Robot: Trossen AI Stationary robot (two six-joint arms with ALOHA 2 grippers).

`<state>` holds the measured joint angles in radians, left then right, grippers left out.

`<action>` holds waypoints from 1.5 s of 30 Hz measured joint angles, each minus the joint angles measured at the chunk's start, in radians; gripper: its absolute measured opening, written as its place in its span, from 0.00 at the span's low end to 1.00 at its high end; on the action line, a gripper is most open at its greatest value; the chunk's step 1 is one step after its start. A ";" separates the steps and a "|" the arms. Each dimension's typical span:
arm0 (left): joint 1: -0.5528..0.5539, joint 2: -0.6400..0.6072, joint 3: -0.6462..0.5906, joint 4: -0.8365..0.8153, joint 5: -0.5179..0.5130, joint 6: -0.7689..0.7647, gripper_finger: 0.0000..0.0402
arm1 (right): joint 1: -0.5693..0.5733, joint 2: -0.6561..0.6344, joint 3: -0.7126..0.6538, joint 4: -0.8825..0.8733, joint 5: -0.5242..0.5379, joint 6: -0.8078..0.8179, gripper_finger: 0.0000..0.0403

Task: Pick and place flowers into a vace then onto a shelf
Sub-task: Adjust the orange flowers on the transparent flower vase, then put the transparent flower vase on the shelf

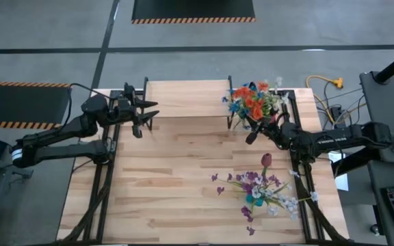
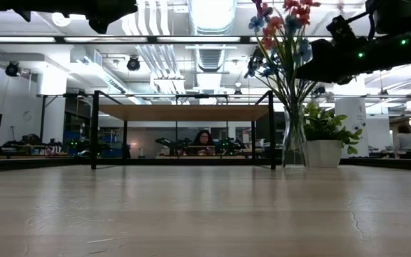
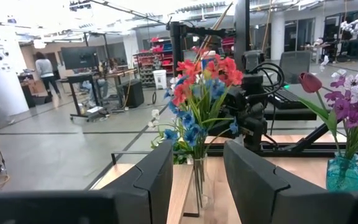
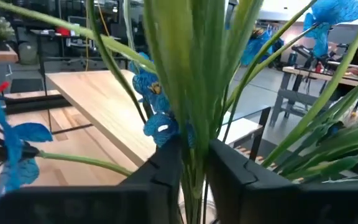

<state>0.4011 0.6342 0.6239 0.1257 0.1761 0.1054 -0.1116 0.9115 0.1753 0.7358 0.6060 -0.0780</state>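
Note:
The orange and blue flowers [image 1: 250,101] stand in a clear glass vase [image 2: 293,146] on the table, beside the shelf's [image 1: 187,98] right end. My right gripper [image 1: 255,131] is shut on their green stems, above the vase's mouth. A second bunch of purple and white flowers with one dark red bloom [image 1: 262,188] stands in a teal vase [image 3: 344,174] nearer the front right. My left gripper [image 1: 146,116] hangs open and empty at the shelf's left end, above the table. My right gripper pinches the bundle of green stems [image 4: 194,155] between its two fingers, below the blooms. The fingers come in about level from the table's right side and lie across the stems. The stems stand upright, their lower ends in the glass vase on the table.
A small potted plant in a white pot [image 2: 325,139] stands just right of the glass vase. The shelf's black legs [image 2: 272,128] are close to the vase's left. Bare wood lies across the table's middle and left [image 1: 156,184].

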 joint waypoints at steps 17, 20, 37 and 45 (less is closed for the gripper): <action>0.000 0.000 0.000 -0.003 -0.027 -0.011 0.32 | 0.003 -0.112 0.239 -0.675 -0.001 0.109 0.62; 0.000 0.000 0.000 -0.003 -0.027 -0.011 0.32 | 0.003 -0.133 0.308 -0.857 -0.002 0.179 0.67; 0.000 -0.020 0.000 -0.022 -0.027 -0.014 0.32 | 0.067 -0.263 0.473 -1.225 -0.057 0.258 0.75; 0.000 -0.036 0.000 -0.040 -0.027 -0.014 0.32 | 0.093 -0.368 0.470 -1.423 -0.068 0.298 0.74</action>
<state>0.4011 0.5980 0.6239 0.0860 0.1493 0.0917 -0.0184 0.5436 0.6448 -0.6876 0.5375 0.2203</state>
